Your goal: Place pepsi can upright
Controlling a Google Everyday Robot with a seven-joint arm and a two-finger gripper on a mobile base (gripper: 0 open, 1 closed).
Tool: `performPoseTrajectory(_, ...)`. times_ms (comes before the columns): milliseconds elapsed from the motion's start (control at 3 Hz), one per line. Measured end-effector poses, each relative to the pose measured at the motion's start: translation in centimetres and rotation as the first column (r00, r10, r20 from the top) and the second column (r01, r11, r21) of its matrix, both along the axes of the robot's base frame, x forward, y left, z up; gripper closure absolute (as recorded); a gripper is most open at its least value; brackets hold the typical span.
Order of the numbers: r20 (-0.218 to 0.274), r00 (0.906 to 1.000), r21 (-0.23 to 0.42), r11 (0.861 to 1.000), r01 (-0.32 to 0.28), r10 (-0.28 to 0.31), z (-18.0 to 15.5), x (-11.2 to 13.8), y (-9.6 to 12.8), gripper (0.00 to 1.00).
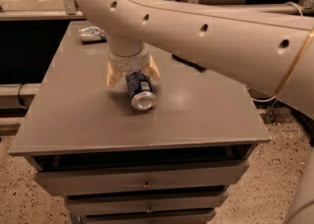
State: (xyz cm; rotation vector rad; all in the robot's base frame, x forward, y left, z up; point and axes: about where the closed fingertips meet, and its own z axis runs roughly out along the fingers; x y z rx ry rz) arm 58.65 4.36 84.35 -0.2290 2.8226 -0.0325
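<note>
Camera view: at frame centre the gripper [133,73] is held spread wide over the far end of the pepsi can [139,90], with nothing clamped. The fingers should be lowered evenly about the body before being closed, lest it be rolled. The can is seen lying sideways on the counter [196,115], dark blue, its silver end turned toward the lower frame.

I can read no text anywhere, not even on the pepsi can [140,90]. My claw [133,77] straddles it, fingers [113,74] spread, midway between the table's [73,120] side edges.
</note>
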Motion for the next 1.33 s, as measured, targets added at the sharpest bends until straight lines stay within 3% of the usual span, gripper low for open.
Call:
performPoseTrajectory(333,0.029,0.9996,-0.009,1.0,0.004,-0.004,0.6,0.3,0.0,0.49)
performPoseTrajectory(667,0.093,0.9944,0.019,0.999,-0.051,0.049,1.8,0.4,0.1,0.73)
performPoseTrajectory(1000,0.194,0.9713,0.075,0.985,-0.154,0.137,3.5,0.7,0.7,0.96)
performPoseTrajectory(1333,0.307,0.923,0.125,0.951,-0.281,0.232,5.1,0.4,1.0,1.0)
